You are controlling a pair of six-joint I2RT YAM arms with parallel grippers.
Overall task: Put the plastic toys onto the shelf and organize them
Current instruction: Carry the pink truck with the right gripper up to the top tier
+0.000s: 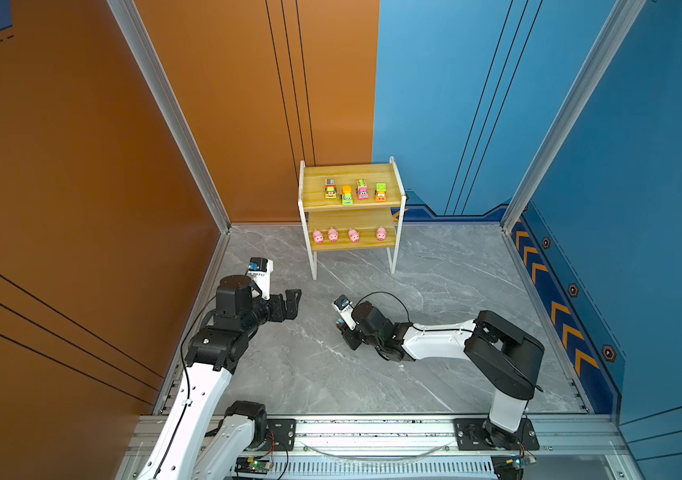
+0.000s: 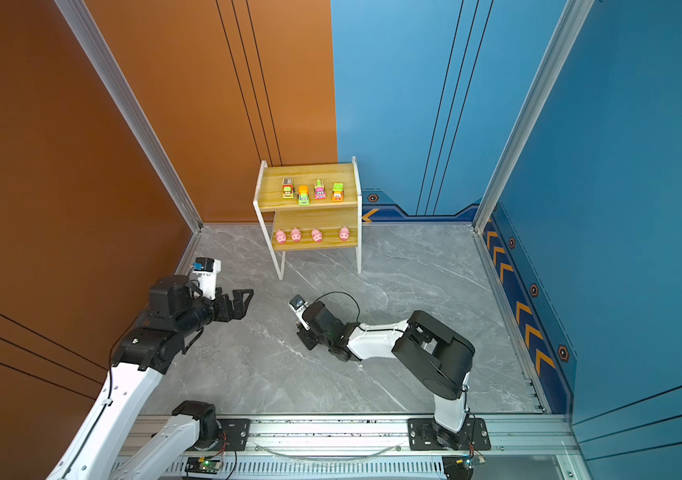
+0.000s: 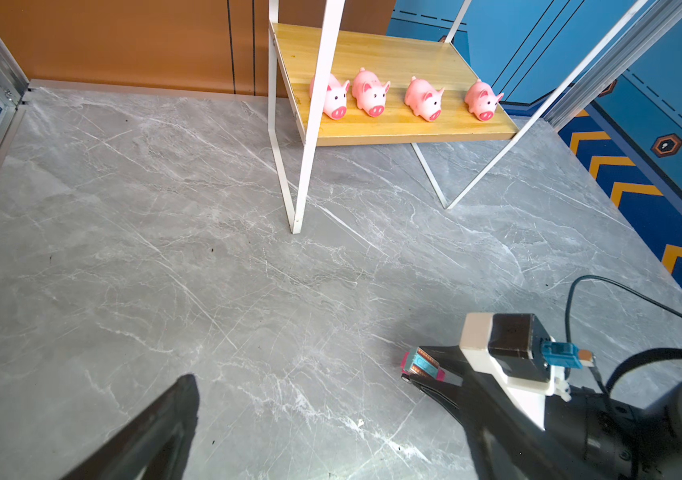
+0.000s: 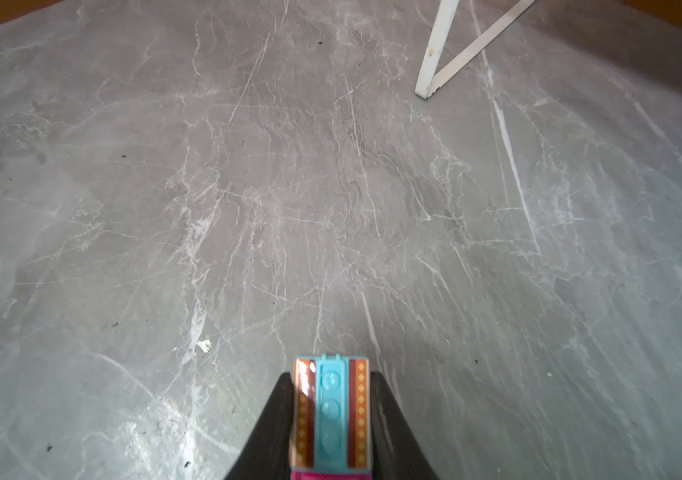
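sitting at the back of the grey marble worktop (image 1: 455, 291), against the wall, is the shelf (image 1: 314, 183). four vehicles (image 1: 346, 194) are lined up on its top board and four pink pigs (image 1: 333, 235) on the lower one, so eight toys look placed.

left gripper (image 1: 294, 300) hangs above the worktop w/ its jaws spread wide and nothing btwn them. it's off to the left, well apart from any toy.

right gripper (image 4: 331, 374) is low near the middle of the worktop, clamped on the last toy car (image 4: 331, 407), which has a pink body and a teal roof w/ orange stripes. the car's long axis runs straight out along the fingers and the jaws press its two long sides. both top views hide the car under the gripper, so i can't tell if the wheels are off the worktop, prob just barely if at all.

the key relation is that the shelf lies ahead of the right gripper, one white leg (image 4: 430, 62) showing ahead in the right wrist view. the right arm has the car and is nearer, so i'd judge it needs to lift and reach fwd to a free end of the top board.
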